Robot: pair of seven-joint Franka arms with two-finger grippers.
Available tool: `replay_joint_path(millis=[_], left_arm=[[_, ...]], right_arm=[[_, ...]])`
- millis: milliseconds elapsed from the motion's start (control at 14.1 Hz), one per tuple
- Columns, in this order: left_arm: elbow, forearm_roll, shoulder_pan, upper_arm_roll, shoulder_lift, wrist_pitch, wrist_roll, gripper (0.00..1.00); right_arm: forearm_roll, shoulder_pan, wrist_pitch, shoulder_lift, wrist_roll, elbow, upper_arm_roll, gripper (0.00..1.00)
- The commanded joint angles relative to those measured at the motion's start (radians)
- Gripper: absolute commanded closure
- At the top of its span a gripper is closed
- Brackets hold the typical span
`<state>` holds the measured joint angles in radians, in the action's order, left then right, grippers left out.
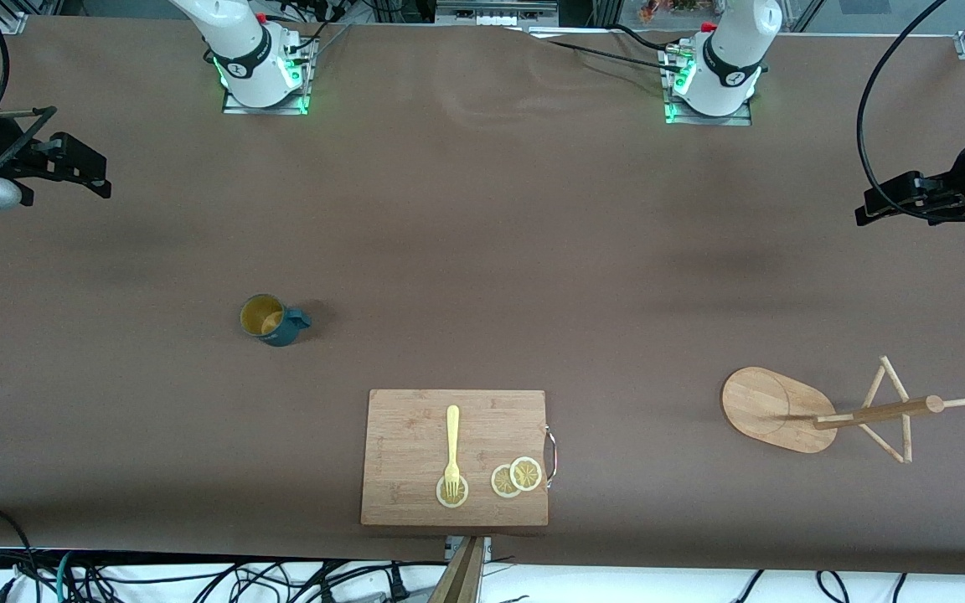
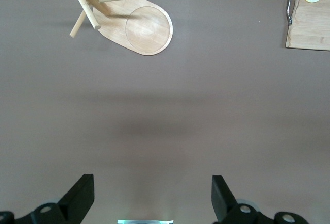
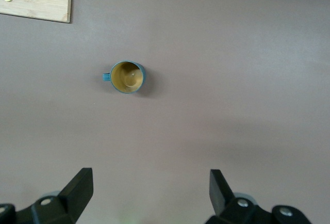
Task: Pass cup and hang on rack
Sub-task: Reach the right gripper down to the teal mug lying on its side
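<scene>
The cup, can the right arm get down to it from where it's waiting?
Probably yes. The cup stands upright alone on bare table toward the right arm's end, its handle free. The right gripper is open and empty above the table, with nothing between. The cutting board lies apart, nearer the front camera.

The front camera sits high across the table (image 1: 482,209), facing my two bases and taking in the whole brown surface. My left wrist camera looks straight down from well above, over the rack (image 2: 136,25) and a corner of the cutting board (image 2: 309,28). My right wrist camera looks down likewise on the cup (image 3: 126,77) and another board corner. Both wrist views share only that board; the front view holds everything.
</scene>
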<state>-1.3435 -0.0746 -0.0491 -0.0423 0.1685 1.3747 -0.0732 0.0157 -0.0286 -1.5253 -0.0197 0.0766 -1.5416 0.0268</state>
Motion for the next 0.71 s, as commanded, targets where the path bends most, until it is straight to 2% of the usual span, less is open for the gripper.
replay_joint_path(millis=[0,71,283,566,637], left_arm=[[0.015,0.022,-0.003,-0.004,0.002,0.003,0.006,0.0],[0.015,0.024,-0.006,-0.002,0.002,0.003,0.007,0.0],[0.017,0.022,-0.005,-0.001,0.002,0.003,0.006,0.0],[0.015,0.022,-0.005,-0.001,0.002,0.003,0.007,0.0],[0.017,0.022,-0.005,-0.001,0.002,0.003,0.007,0.0]], right_arm=[[0.0,0.012,-0.005,0.013,0.006,-0.035,-0.007,0.0],[-0.003,0.012,-0.004,0.003,0.012,-0.011,-0.027,0.0],[-0.008,0.009,-0.016,-0.009,0.009,-0.003,-0.028,0.0],[-0.013,0.002,-0.033,-0.101,0.008,0.021,-0.024,0.0],[-0.01,0.001,-0.035,-0.17,0.009,0.021,-0.022,0.0]])
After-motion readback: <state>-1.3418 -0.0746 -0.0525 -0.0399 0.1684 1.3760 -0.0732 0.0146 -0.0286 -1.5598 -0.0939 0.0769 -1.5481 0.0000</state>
